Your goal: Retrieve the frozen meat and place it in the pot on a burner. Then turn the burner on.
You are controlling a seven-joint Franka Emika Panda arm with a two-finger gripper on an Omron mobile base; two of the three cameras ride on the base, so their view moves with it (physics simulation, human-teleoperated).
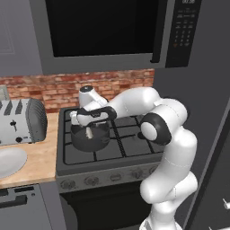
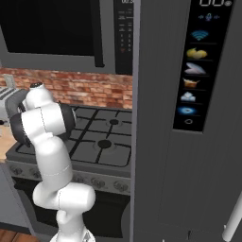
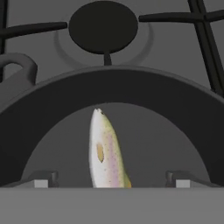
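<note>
— so, what have i got on the hand camera?

— i'm looking straight down into the pot [image 3: 26, 127]. the frozen meat [image 3: 105, 151] sits inside it, a slim pale fish shape with pink speckles and one small yellow patch, its pointed end toward the far wall of the pot.

— and the gripper [image 3: 111, 180]?

— its fingers [image 3: 41, 181] are spread wide, one tip low at each side of the fish, and neither tip touches it. there's a clear gap on both sides.

— where's the pot on the stove?

— from the left base view, the pot [image 1: 92, 140] sits on the front left grate section of the cooktop [image 1: 134, 146], with the gripper [image 1: 90, 131] hanging right over its opening. a small pale sliver shows inside the rim there; i take it for the meat [image 1: 90, 133], though it's too small to tell more.

— anything beyond the pot?

— on the hand camera, a burner [image 3: 103, 26] with a round dark cap lies just past the pot's rim, under black grate bars. one curved side handle [image 3: 19, 65] of the pot shows at the left.

— what's around the stove?

— a toaster [image 1: 22, 121] stands on the wooden counter to the left, a white plate [image 1: 9, 162] nearer the front, and a brick wall [image 1: 58, 90] behind. from the right base view, a tall grey fridge door [image 2: 189, 118] sits right of the cooktop.
</note>
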